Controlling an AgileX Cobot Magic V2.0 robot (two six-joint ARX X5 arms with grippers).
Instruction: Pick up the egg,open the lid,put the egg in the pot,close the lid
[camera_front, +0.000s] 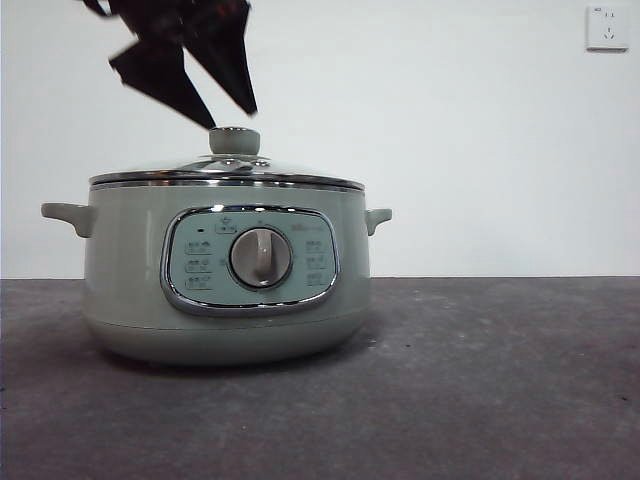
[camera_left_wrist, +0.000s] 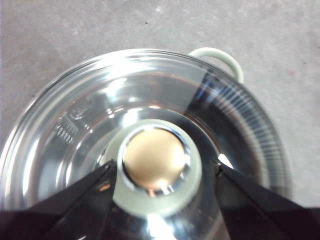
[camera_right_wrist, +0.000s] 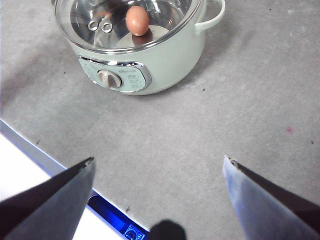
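The sage-green pot (camera_front: 130, 280) stands on the grey table with the glass lid (camera_front: 230, 168) resting on it. My left gripper (camera_front: 232, 117) hangs just above the lid's knob (camera_front: 235, 140), open. In the left wrist view its jaws stand on either side of the knob (camera_left_wrist: 152, 209), apart from it, over the lid (camera_left_wrist: 90, 115). The egg (camera_right_wrist: 137, 20) lies inside the pot (camera_right_wrist: 165, 60), seen through the lid (camera_right_wrist: 85, 20). My right gripper (camera_right_wrist: 159, 160) is open and empty above the table, some way in front of the pot.
The pot's control panel and dial (camera_front: 261, 257) face the front camera. One side handle (camera_left_wrist: 220, 57) sticks out past the lid. A wall outlet (camera_front: 607, 27) is at the back right. The table's edge with a blue-lit device (camera_right_wrist: 115, 220) lies below my right gripper.
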